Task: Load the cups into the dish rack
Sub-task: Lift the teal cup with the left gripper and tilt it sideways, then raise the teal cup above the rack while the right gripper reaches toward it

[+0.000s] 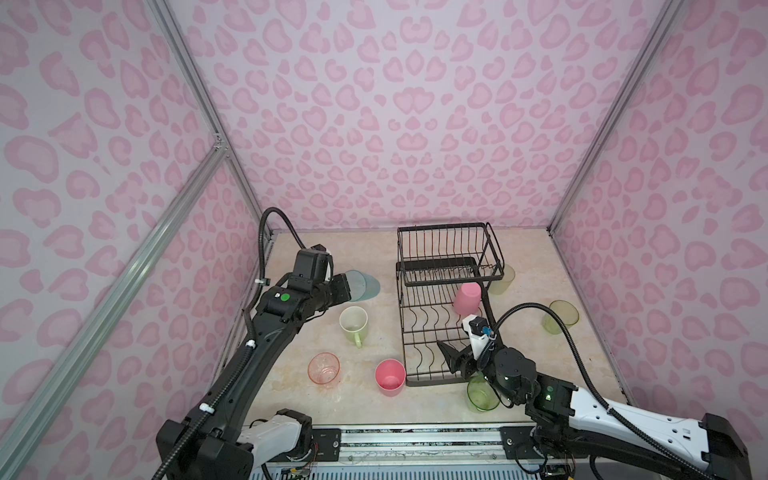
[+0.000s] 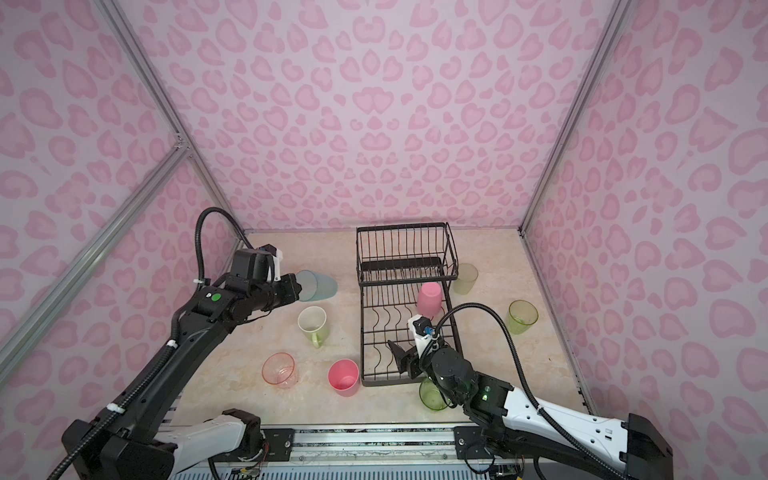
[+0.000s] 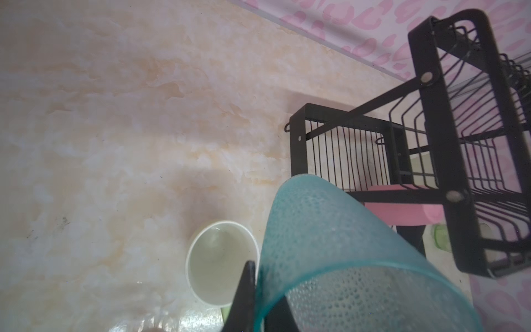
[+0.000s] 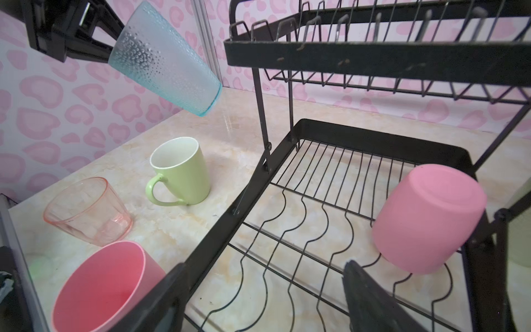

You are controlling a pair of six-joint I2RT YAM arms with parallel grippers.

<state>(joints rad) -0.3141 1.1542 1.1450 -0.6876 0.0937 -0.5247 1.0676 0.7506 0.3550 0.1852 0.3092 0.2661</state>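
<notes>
My left gripper [image 1: 348, 286] is shut on the rim of the frosted teal tumbler [image 1: 366, 286], one finger inside and one outside, and holds it tilted in the air left of the dish rack [image 1: 419, 377]. My right gripper [image 4: 263, 281] is open and empty over the near end of the rack's lower tray. An opaque pink tumbler [image 1: 467, 298] stands upside down in that tray. On the table stand the pale-green mug [image 1: 353, 323], a clear pink glass [image 1: 324, 369] and another pink tumbler [image 1: 390, 376]. Green glasses [image 1: 482, 395] [image 1: 562, 316] and a whitish tumbler [image 1: 503, 279] flank the rack's right side.
Pink patterned walls with metal frame posts [image 1: 216, 137] close in the table on three sides. A metal rail [image 1: 415, 440] runs along the near edge, where both arm bases sit. The raised basket [image 1: 444, 249] stands at the rack's far end.
</notes>
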